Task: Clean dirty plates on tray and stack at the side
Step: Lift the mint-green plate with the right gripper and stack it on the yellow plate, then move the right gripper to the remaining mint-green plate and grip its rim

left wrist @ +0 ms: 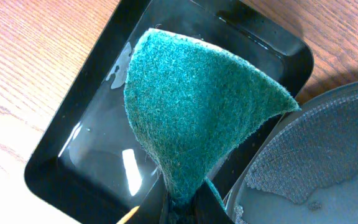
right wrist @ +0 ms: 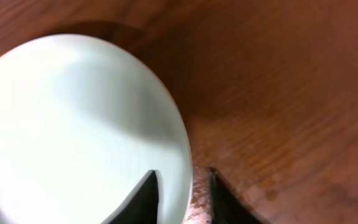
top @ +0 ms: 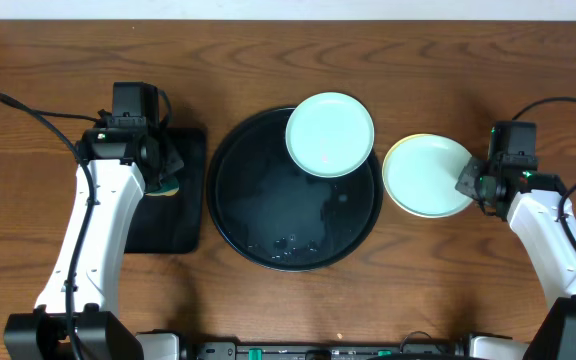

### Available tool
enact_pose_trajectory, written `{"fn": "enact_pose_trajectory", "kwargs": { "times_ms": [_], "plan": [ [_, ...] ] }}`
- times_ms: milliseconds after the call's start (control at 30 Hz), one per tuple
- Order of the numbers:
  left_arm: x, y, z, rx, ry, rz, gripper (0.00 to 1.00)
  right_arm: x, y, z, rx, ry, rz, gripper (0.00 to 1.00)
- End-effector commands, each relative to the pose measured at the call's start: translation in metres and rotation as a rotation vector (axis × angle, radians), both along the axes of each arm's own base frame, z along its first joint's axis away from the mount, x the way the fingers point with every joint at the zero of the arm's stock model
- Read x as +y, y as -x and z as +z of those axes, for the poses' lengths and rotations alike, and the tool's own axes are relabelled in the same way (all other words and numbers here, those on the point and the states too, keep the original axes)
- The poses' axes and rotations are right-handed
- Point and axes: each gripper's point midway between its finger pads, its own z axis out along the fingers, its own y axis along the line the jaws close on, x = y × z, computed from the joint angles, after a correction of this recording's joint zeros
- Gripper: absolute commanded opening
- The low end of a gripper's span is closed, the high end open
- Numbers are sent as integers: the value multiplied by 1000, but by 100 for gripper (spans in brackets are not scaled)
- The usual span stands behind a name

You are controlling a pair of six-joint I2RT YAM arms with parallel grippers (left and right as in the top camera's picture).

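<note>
A green scouring pad [left wrist: 197,106] fans out ahead of the left jaws, above a wet rectangular black tray [left wrist: 73,162] on the wooden table [left wrist: 30,56].

Round tray [top: 258,195] sits mid-desk [top: 48,60], one plate [top: 330,134] overlapping its far-right rim, two stacked plates [top: 426,176] just right of it toward the right edge, small rectangular tray [top: 183,215] just left, sponge [left wrist: 191,106] above that tray's far half.

Aqua plate [top: 330,134] on black tray [top: 258,225]
</note>
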Motion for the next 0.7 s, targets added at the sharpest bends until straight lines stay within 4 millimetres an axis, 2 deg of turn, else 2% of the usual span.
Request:
{"fn": "enact_pose_trajectory", "kwargs": {
  "times_ms": [0,167,267,367,500,600,667],
  "plan": [
    [2,1,1,0,-10,-10,8,12,-6,4,-20,-56,59,33],
    [2,1,1,0,-10,-10,8,37,-30,47,-76,-122,185,43],
    [2,1,1,0,-10,-10,8,55,-50,79,-116,-137,271,45],
    [2,1,1,0,-10,-10,8,77,-72,101,-120,-134,367,48],
    [2,1,1,0,-10,-10,8,114,-101,105,-61,-114,520,53],
    [2,1,1,1,-10,-10,8,142,-120,92,0,-95,631,56],
    [2,1,0,4,-10,-10,8,158,-134,75,35,-85,692,56]
  ]
}}
